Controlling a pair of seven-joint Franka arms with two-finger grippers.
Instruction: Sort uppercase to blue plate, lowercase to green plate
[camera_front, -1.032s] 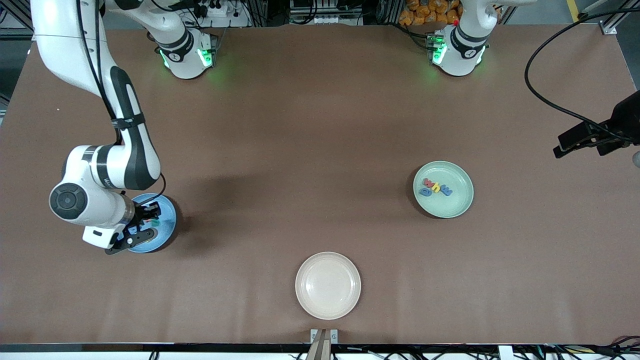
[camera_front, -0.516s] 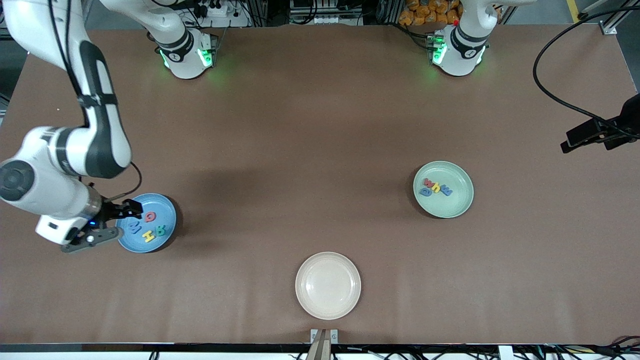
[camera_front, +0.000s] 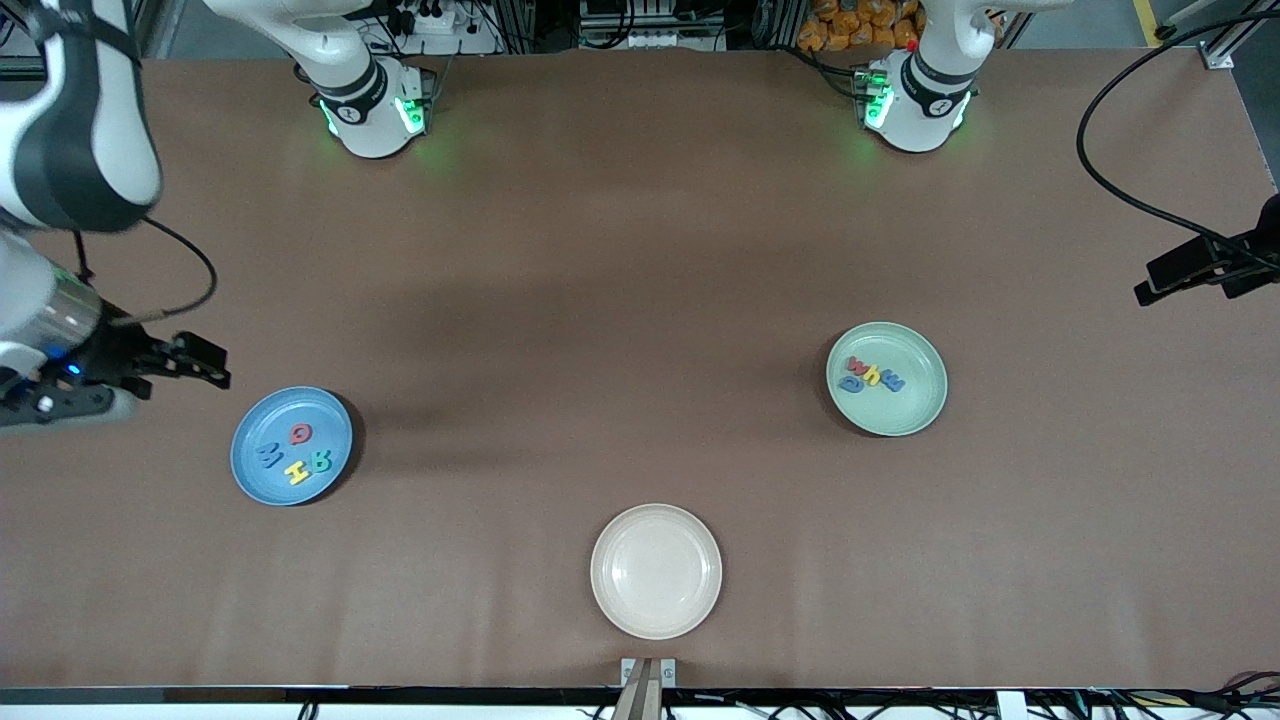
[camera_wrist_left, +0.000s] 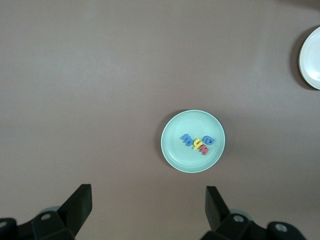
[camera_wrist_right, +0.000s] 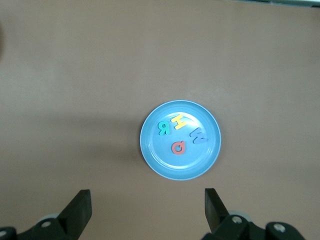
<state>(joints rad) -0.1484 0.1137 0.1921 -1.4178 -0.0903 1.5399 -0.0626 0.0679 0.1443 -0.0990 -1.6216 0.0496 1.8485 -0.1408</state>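
Observation:
The blue plate (camera_front: 250, 430) (camera_wrist_right: 185, 167) lies toward the right arm's end of the table. On it are the uppercase letters: red Q (camera_front: 300, 433) (camera_wrist_right: 178, 147), blue M (camera_front: 269, 456) (camera_wrist_right: 198, 135), yellow H (camera_front: 297, 472) (camera_wrist_right: 178, 121) and teal R (camera_front: 320, 461) (camera_wrist_right: 163, 128). The green plate (camera_front: 915, 405) (camera_wrist_left: 175, 150) holds the lowercase letters: blue a (camera_front: 851, 383), red w (camera_front: 858, 365), yellow h (camera_front: 875, 376) and blue m (camera_front: 892, 381). My right gripper (camera_front: 205, 362) (camera_wrist_right: 147, 192) hangs open and empty, high beside the blue plate. My left gripper (camera_front: 1160, 280) (camera_wrist_left: 147, 190) is open and empty, high over its end of the table.
An empty cream plate (camera_front: 655, 570) (camera_wrist_left: 312, 57) sits near the front edge at the middle. A black cable (camera_front: 1100, 190) loops over the table toward the left arm's end.
My right gripper has opened, lifted off the blue plate and drawn back toward its end of the table, uncovering the letters there. The left gripper has drifted slightly outward.

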